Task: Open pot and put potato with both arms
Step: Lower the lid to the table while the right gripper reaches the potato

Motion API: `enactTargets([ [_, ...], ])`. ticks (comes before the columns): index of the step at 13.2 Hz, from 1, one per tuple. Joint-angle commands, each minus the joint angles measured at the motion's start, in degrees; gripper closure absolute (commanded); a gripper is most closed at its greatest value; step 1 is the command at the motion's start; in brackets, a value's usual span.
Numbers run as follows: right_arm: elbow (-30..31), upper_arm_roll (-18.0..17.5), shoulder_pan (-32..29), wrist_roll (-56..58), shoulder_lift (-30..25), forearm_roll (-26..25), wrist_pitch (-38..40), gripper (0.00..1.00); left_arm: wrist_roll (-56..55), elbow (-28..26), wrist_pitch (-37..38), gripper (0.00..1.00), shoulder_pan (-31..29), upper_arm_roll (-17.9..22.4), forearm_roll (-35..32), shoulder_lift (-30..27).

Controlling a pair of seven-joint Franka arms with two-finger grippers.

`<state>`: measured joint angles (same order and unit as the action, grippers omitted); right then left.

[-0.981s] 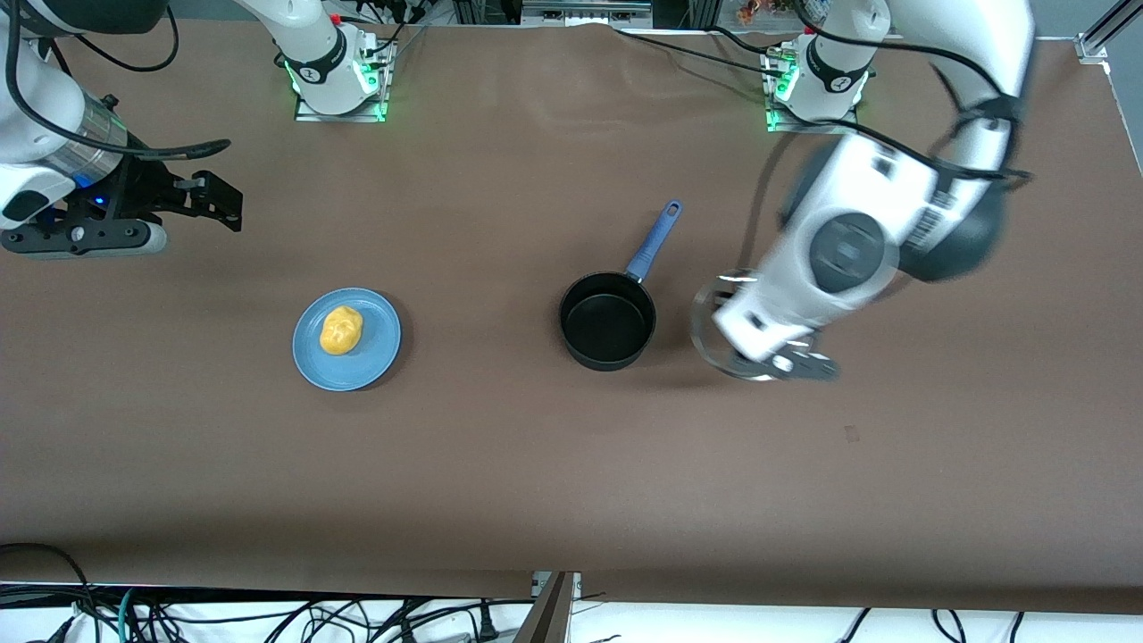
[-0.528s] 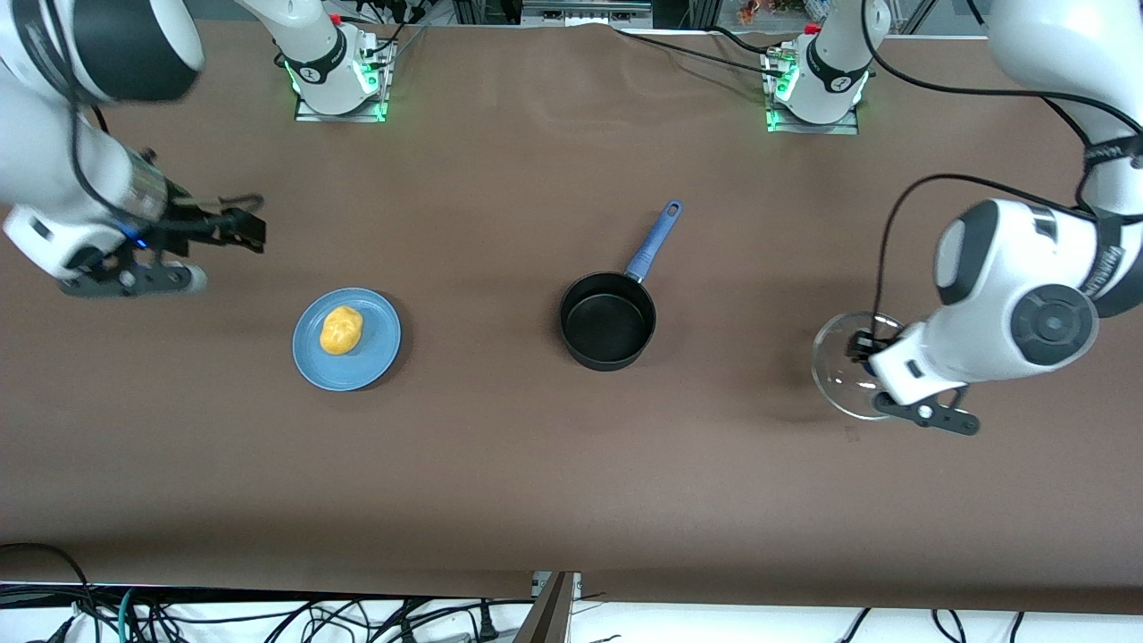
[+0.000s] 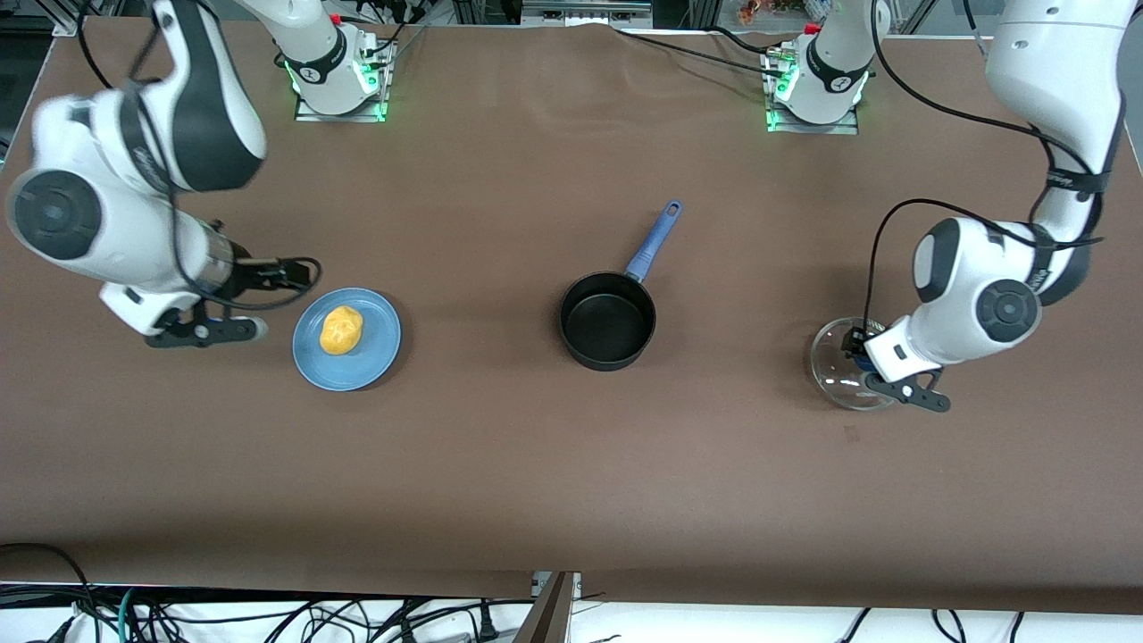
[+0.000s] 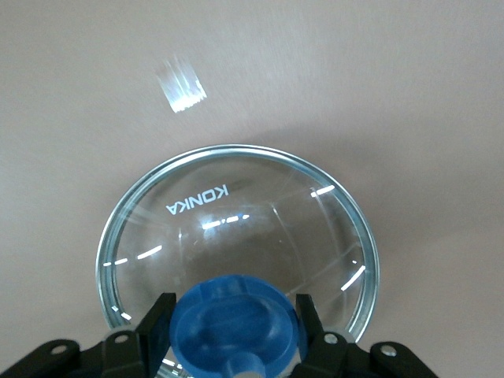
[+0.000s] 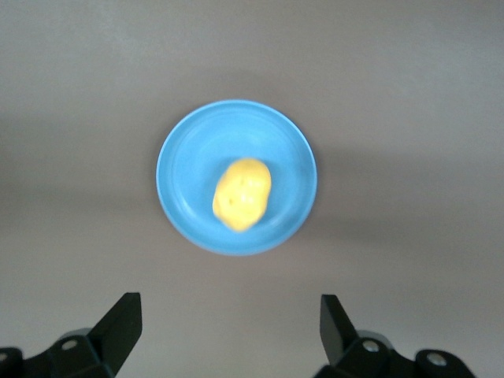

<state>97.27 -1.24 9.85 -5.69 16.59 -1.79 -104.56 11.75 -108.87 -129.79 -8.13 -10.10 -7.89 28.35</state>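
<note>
The black pot (image 3: 607, 321) stands open mid-table, its blue handle (image 3: 654, 237) pointing toward the robots' bases. My left gripper (image 3: 862, 354) is shut on the blue knob (image 4: 236, 324) of the glass lid (image 3: 839, 366), which is low at the table toward the left arm's end; I cannot tell whether it touches. The left wrist view shows the lid (image 4: 236, 213) below the left gripper (image 4: 234, 323). The yellow potato (image 3: 341, 330) lies on a blue plate (image 3: 375, 353). My right gripper (image 3: 271, 273) is open and empty, over the table beside the plate. The right wrist view shows the right gripper (image 5: 228, 331) short of the potato (image 5: 242, 194).
The blue plate (image 5: 189, 157) sits toward the right arm's end of the brown table (image 3: 500, 446). The arm bases (image 3: 337, 80) stand at the table's edge farthest from the front camera. Cables hang below the edge nearest that camera.
My left arm carried the lid away from the pot toward the left arm's end and lowered it. My right arm swung down toward the plate with its gripper open.
</note>
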Motion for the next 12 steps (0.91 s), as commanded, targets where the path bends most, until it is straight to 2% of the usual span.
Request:
enactTargets([
  [1, 12.0, 0.0, 0.1, -0.3, -1.6, 0.7, -12.7, 0.00, 0.9, -1.6, -1.7, 0.67, -1.1, -0.8, -1.2, 0.5],
  [2, 15.5, 0.0, 0.0, -0.3, -1.2, 0.9, -17.6, 0.01, 0.9, -1.8, -3.1, 0.65, -1.2, -0.8, -1.2, 1.2],
  [3, 18.4, 0.0, 0.0, -0.3, -0.8, 0.9, -22.0, 0.01, 0.9, -1.8, -3.1, 0.55, -1.1, -0.8, -1.2, 1.2],
  [4, 21.4, 0.0, 0.0, -1.5, 0.5, 0.9, -27.1, 0.01, 0.9, -1.8, -3.1, 0.15, -1.1, -0.8, -1.2, 1.2],
  [5, 22.8, 0.0, 0.0, -2.1, 1.9, 0.9, -31.1, 0.01, 0.8, -1.7, -2.8, 0.00, -1.1, -0.9, -1.2, 1.0],
  [8, 20.5, 0.1, -0.3, -2.3, 3.6, 1.0, -31.9, 0.01, 0.4, -1.3, -1.4, 0.00, -1.1, -1.0, -1.2, 0.0],
  [12, 19.2, 0.2, -0.7, -2.4, 7.9, 1.0, -36.0, 0.01, -0.4, -0.9, 4.9, 0.00, -0.7, -1.3, -0.4, -5.7],
])
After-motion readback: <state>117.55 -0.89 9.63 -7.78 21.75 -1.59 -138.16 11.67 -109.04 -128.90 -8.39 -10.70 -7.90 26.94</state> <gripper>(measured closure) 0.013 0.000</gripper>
